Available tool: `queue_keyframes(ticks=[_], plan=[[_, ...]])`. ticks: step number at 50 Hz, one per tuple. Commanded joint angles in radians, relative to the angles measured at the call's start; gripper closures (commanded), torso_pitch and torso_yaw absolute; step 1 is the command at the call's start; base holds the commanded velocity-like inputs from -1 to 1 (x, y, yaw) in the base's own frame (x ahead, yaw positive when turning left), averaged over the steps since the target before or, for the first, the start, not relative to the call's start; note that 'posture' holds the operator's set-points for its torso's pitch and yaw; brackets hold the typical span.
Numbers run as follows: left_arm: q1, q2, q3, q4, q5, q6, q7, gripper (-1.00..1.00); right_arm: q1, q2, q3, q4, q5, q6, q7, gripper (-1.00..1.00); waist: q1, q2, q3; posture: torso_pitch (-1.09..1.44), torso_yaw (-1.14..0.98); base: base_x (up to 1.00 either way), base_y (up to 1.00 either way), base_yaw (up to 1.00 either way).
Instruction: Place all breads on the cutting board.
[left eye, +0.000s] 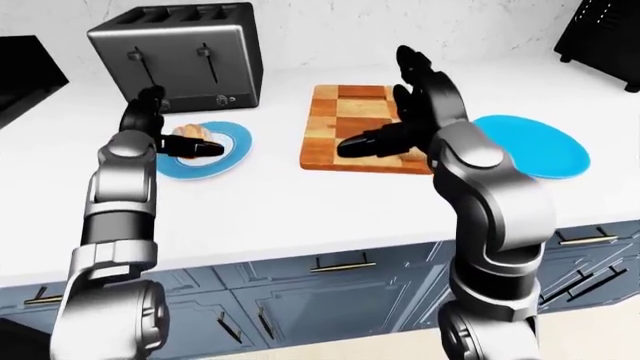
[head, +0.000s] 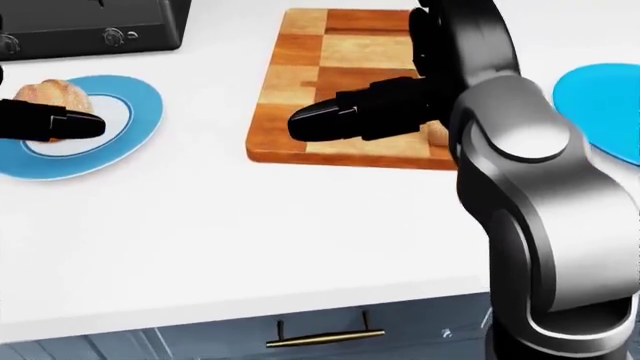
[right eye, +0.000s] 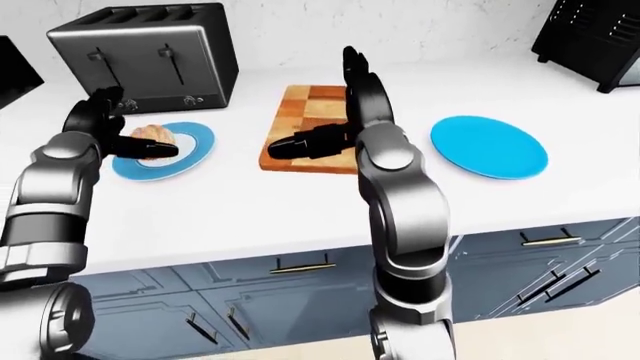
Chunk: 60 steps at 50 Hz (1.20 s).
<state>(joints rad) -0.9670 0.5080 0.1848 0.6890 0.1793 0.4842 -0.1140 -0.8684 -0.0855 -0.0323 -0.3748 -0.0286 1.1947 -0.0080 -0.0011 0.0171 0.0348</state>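
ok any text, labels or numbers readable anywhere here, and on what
None can be read.
toaster: its dial and levers show no legible marking.
cutting board, both blue plates, the cabinet fronts and the dark appliance at the right-eye view's top right carry no text.
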Motion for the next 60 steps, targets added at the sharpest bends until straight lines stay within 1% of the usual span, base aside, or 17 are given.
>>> queue_keyframes(ticks=[1,5,7,8,12,18,22,33,35,40,43,52,55,60], plan=[[-0.041,0.017,0.007,-0.03,0.006,-0.041,0.009,-0.73,-0.026,-0.003,-0.004,-0.029,-0.001,-0.032,-0.006,-1.0,0.0,0.006,-0.029,0.0,0.0,0.0,0.0,0.0],[-0.051,0.015,0.004,-0.017,0.01,-0.046,0.01,-0.73,-0.021,-0.002,-0.004,-0.033,0.003,-0.033,-0.01,-1.0,0.001,0.006,-0.031,0.0,0.0,0.0,0.0,0.0],[-0.054,0.012,0.002,0.005,0.011,-0.064,0.012,-0.68,-0.014,-0.001,-0.003,-0.032,0.004,-0.039,-0.012,-1.0,0.002,0.006,-0.031,0.0,0.0,0.0,0.0,0.0],[-0.059,0.012,0.001,0.009,0.012,-0.064,0.011,-0.62,-0.01,0.0,-0.002,-0.034,0.005,-0.04,-0.013,-1.0,0.002,0.005,-0.031,0.0,0.0,0.0,0.0,0.0],[-0.07,0.015,-0.004,0.017,0.02,-0.062,0.01,-0.67,-0.004,0.001,-0.001,-0.041,0.007,-0.037,-0.017,-1.0,0.003,0.005,-0.034,0.0,0.0,0.0,0.0,0.0],[-0.091,0.018,-0.011,0.093,0.042,-0.126,0.021,-0.71,0.011,0.004,0.0,-0.046,0.009,-0.043,-0.02,-1.0,0.003,0.003,-0.036,0.0,0.0,0.0,0.0,0.0],[-0.107,0.018,-0.014,0.126,0.052,-0.146,0.027,-0.71,0.019,0.005,0.001,-0.055,0.011,-0.043,-0.021,-1.0,0.004,0.003,-0.037,0.0,0.0,0.0,0.0,0.0],[-0.106,0.016,-0.016,0.141,0.068,-0.159,0.026,-0.67,0.004,0.005,-0.002,-0.061,0.019,-0.029,-0.024,-1.0,0.002,0.003,-0.039,0.0,0.0,0.0,0.0,0.0],[-0.109,0.017,-0.016,0.147,0.069,-0.162,0.027,-0.62,-0.001,0.004,-0.005,-0.064,0.021,-0.022,-0.025,-1.0,0.002,0.004,-0.039,0.0,0.0,0.0,0.0,0.0],[-0.106,0.018,-0.018,0.147,0.078,-0.164,0.028,-0.58,-0.003,-0.001,-0.006,-0.069,0.026,-0.017,-0.025,-1.0,0.001,0.003,-0.039,0.0,0.0,0.0,0.0,0.0],[-0.102,0.016,-0.02,0.155,0.083,-0.174,0.032,-0.63,0.0,0.0,-0.006,-0.07,0.028,-0.019,-0.028,-1.0,0.001,0.003,-0.038,0.0,0.0,0.0,0.0,0.0],[-0.091,0.02,-0.018,0.148,0.095,-0.182,0.035,-0.62,0.012,0.003,-0.005,-0.075,0.034,-0.026,-0.033,-1.0,-0.001,0.004,-0.038,0.0,0.0,0.0,0.0,0.0],[-0.091,0.019,-0.017,0.146,0.096,-0.179,0.036,-0.52,0.011,0.003,-0.004,-0.077,0.035,-0.023,-0.035,-1.0,-0.001,0.004,-0.037,0.0,0.0,0.0,0.0,0.0],[-0.092,0.021,-0.017,0.147,0.099,-0.182,0.037,-0.51,0.019,0.006,-0.005,-0.082,0.037,-0.024,-0.038,-1.0,-0.001,0.005,-0.036,0.0,0.0,0.0,0.0,0.0]])
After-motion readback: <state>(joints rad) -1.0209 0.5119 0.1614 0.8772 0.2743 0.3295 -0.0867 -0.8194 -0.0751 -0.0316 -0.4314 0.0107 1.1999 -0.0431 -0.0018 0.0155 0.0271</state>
